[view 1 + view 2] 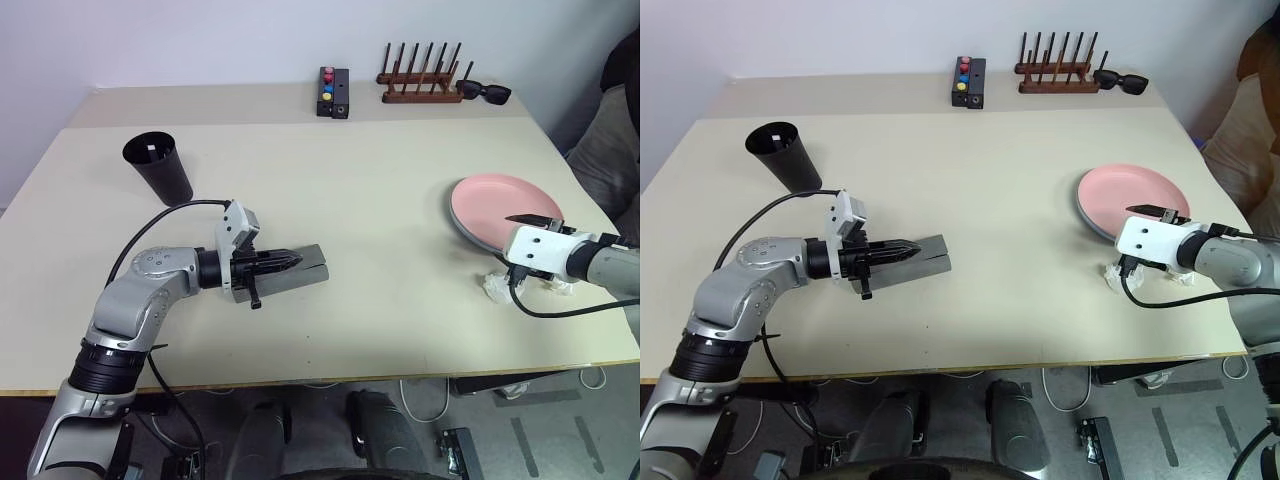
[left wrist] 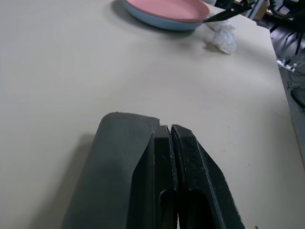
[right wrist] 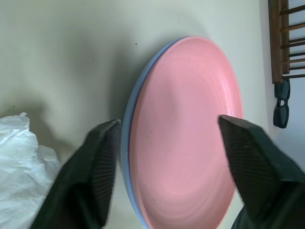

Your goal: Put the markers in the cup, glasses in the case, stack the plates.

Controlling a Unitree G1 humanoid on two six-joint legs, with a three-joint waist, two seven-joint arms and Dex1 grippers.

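1. The counter (image 1: pixel 380 200) carries everything.
2. The pink plate (image 3: pixel 190 129) sits on the blue plate (image 3: pixel 127 143): stacking looks done; the right end effector (image 3: pixel 167 157) gapes empty over them.
3. The case (image 1: pixel 300 272) lies closed under the pinched-together, empty left end effector (image 1: pixel 285 262).
4. The cup (image 1: pixel 160 165) stands upright; its contents can't be seen.

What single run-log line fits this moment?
plates: pink stacked on blue | right gripper: open by plates | left gripper: shut, on closed case | cup: upright

left gripper (image 1: pixel 290 262): jaws pressed together, pointing right | right gripper (image 3: pixel 167 143): jaws spread wide, angled down
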